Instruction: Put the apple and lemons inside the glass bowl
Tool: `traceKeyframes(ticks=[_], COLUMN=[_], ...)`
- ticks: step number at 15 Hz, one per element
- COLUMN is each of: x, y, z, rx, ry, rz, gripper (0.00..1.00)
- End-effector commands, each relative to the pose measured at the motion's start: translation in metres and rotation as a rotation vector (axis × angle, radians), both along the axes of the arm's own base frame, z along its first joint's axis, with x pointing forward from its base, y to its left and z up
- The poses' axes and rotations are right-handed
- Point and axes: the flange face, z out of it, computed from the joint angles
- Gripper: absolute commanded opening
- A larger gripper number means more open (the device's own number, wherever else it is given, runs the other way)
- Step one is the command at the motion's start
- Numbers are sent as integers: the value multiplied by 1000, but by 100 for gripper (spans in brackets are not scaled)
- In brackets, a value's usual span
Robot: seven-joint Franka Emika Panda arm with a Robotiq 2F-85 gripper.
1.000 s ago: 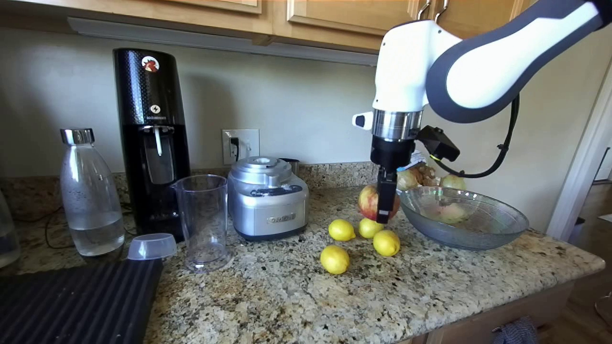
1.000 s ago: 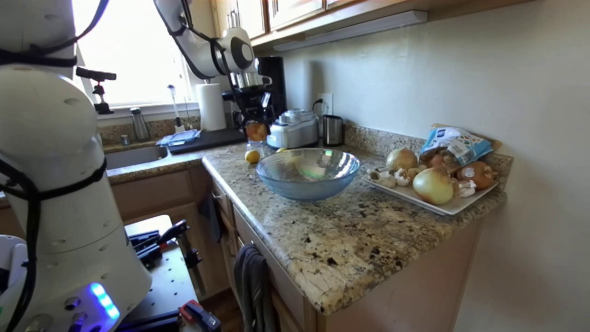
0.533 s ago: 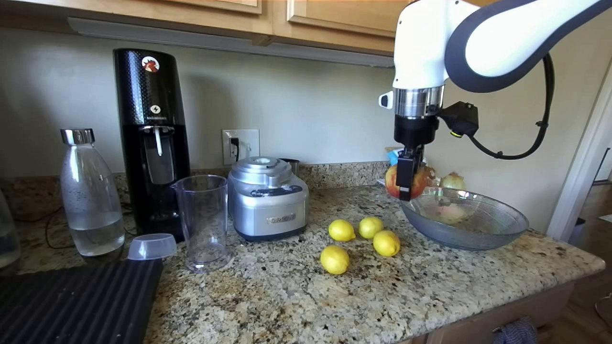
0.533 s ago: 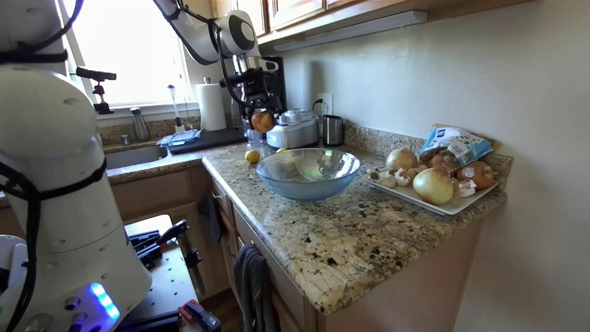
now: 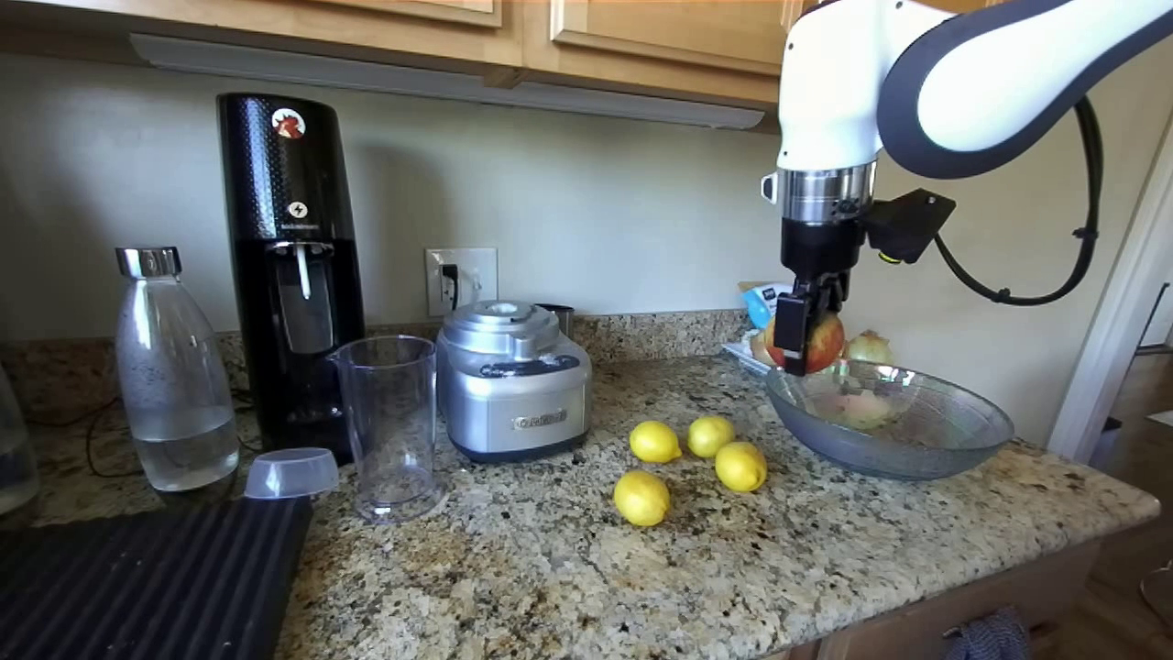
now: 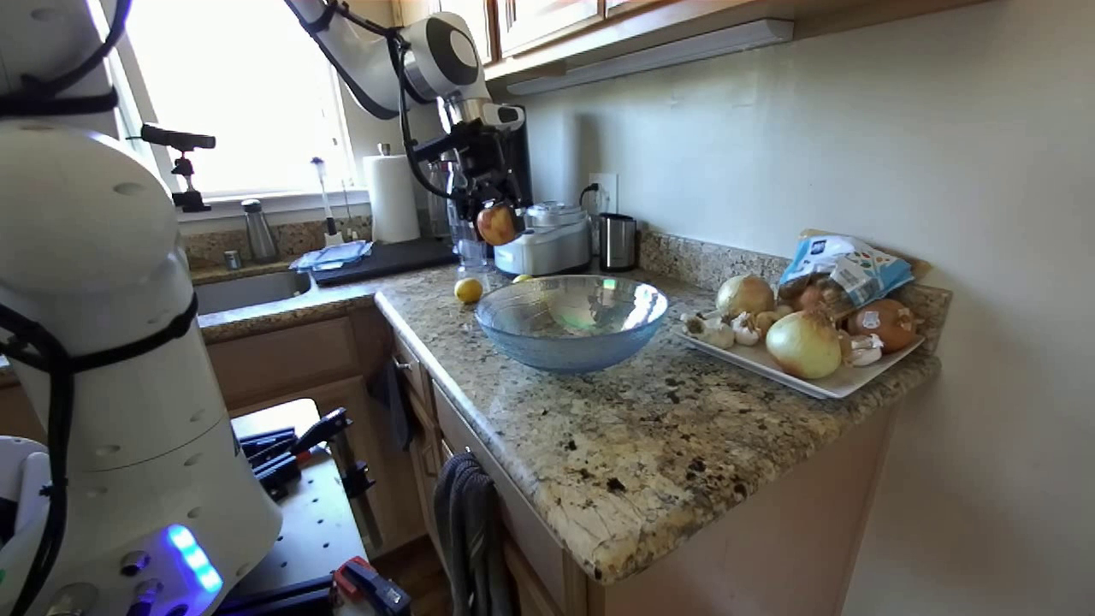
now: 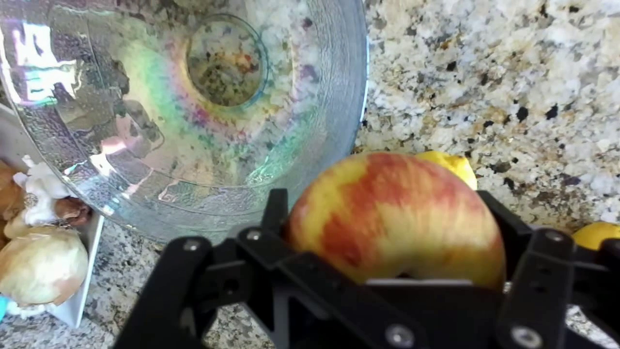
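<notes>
My gripper (image 5: 812, 341) is shut on the red-and-yellow apple (image 5: 827, 341) and holds it above the counter, by the near-left rim of the glass bowl (image 5: 903, 451) in an exterior view. The apple also shows between the fingers in the wrist view (image 7: 392, 213), overlapping the bowl's edge (image 7: 334, 111). The bowl's inside looks empty there. Several yellow lemons (image 5: 641, 498) lie in a group on the counter beside the bowl. One lemon (image 6: 468, 290) shows clearly in an exterior view. In the wrist view one lemon (image 7: 457, 167) is partly hidden behind the apple.
A white plate (image 6: 864, 382) with onions (image 6: 804, 345) and garlic stands near the bowl. A silver food processor (image 5: 518, 403), a clear pitcher (image 5: 389, 431), a black soda maker (image 5: 289, 275) and a bottle (image 5: 179, 394) stand along the wall. Cabinets (image 5: 669, 37) hang above.
My gripper has carried the apple upward and toward the bowl, to the right in both exterior views. The lemons and bowl have not moved.
</notes>
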Motion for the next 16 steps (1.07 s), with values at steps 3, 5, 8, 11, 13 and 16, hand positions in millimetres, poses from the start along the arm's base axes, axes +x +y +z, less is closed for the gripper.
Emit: traceKeyframes(ticks=[3, 5, 8, 11, 13, 16], x=[2, 4, 14, 28, 32, 33], y=[-7, -30, -65, -101, -122, -149], z=[0, 1, 0, -11, -24, -52], rx=[-2, 2, 17, 27, 31, 63], ry=[2, 5, 8, 23, 32, 29], rz=[-14, -57, -139, -218, -266, -325], gripper=[66, 66, 66, 66, 66, 66])
